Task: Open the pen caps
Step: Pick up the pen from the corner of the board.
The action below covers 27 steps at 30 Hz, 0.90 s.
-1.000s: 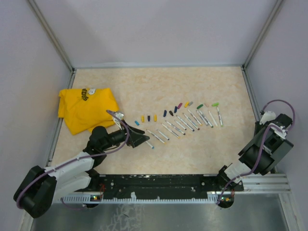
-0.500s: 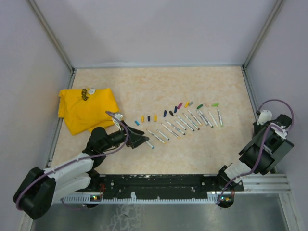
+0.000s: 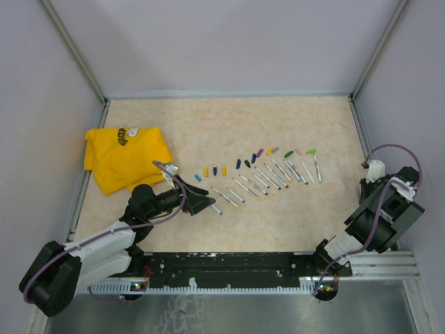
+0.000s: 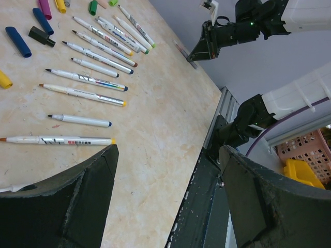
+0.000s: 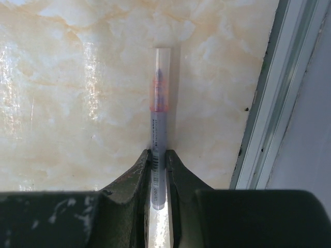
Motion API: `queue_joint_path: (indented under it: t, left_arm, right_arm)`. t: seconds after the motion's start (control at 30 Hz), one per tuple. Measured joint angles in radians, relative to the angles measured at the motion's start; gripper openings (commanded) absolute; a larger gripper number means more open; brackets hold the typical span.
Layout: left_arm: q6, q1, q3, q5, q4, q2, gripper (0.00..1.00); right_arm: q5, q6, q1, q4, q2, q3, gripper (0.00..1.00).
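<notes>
Several uncapped whitish pens (image 3: 268, 177) lie in a slanted row mid-table. Their small coloured pen caps (image 3: 240, 163) lie in a line just behind them. The left wrist view shows the same pens (image 4: 93, 57) and a blue cap (image 4: 18, 41). My left gripper (image 3: 205, 203) (image 4: 168, 150) hovers open at the row's near-left end, holding nothing. By the table's right edge, my right gripper (image 3: 367, 182) (image 5: 158, 155) is shut on a grey pen (image 5: 159, 129). That pen lies on the table and has a clear cap (image 5: 161, 77) over its orange-ringed tip.
A crumpled yellow cloth (image 3: 125, 156) lies at the left of the table. A metal rail (image 5: 269, 103) and the side wall run close along the right of the held pen. A pink basket (image 4: 305, 150) stands beyond the table's near edge.
The right gripper's jaws have closed onto the grey pen, and the right wrist has shifted slightly left. The left arm has not moved.
</notes>
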Motion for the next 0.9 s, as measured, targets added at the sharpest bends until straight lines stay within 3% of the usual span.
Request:
queue_joint_path:
  t: [0.4, 0.57, 0.67, 0.8, 0.9]
  left_arm:
    - [-0.008, 0.0, 0.0, 0.0, 0.008, 0.004, 0.84]
    - [-0.008, 0.0, 0.0, 0.004, 0.01, 0.011, 0.84]
    - [-0.008, 0.0, 0.0, 0.007, 0.015, 0.018, 0.84]
    - [-0.016, 0.0, 0.0, 0.016, 0.033, 0.037, 0.84]
    - [-0.029, 0.0, -0.002, 0.025, 0.069, 0.063, 0.84]
  right_arm:
    - [0.02, 0.002, 0.021, 0.001, 0.001, 0.003, 0.27]
    - [0.05, 0.005, 0.043, 0.009, 0.001, 0.005, 0.27]
    - [0.057, 0.007, 0.051, 0.01, 0.003, 0.005, 0.21]
    - [0.057, 0.013, 0.054, 0.006, 0.004, 0.005, 0.0]
    - [0.061, 0.011, 0.054, 0.01, 0.002, 0.006, 0.0]
